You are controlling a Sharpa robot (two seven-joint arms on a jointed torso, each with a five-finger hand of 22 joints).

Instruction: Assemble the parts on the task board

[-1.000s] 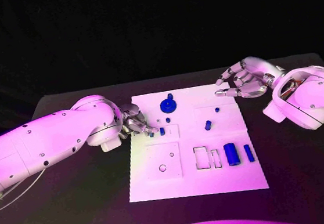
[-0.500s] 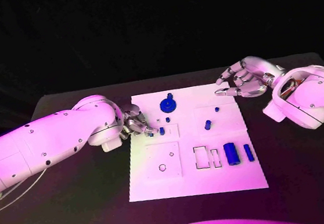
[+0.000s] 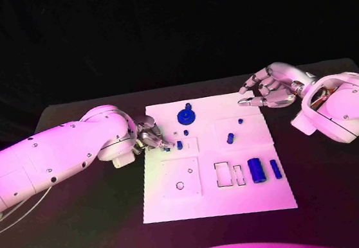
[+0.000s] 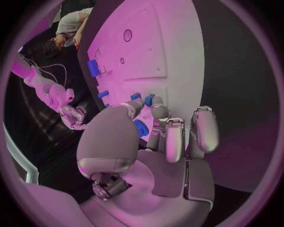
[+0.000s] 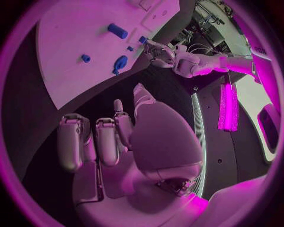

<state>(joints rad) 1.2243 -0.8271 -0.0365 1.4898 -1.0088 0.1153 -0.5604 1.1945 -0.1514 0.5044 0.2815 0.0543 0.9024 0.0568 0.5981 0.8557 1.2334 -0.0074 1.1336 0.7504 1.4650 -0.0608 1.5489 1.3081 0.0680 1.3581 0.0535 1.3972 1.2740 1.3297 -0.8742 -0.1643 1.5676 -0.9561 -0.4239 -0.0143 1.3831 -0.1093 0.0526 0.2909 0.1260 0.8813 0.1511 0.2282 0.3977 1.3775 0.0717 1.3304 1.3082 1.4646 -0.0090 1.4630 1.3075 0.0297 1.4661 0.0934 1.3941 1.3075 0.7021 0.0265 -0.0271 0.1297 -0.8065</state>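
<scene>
1. L hand (image 3: pixel 151 137) at the board's (image 3: pixel 181 208) left edge, fingers curled in. Wrist view: fingertips (image 4: pixel 155 112) part open, a small blue part (image 4: pixel 141 127) on the board beyond them, not gripped.
2. That part (image 3: pixel 179 144) sits just off the L fingertips, on the board's upper left area.
3. R hand (image 3: pixel 267 92) off the board's far right corner, above the table (image 3: pixel 97 243), fingers loosely curled and apart, holding nothing.
4. Blue gear (image 3: pixel 185 118) between the two hands, nearer L hand.
5. Small peg (image 3: pixel 230 138) on the board inward of R hand; further from it a fat cylinder (image 3: pixel 256 170) w/ a thin bar (image 3: pixel 275 169) just beside it.
</scene>
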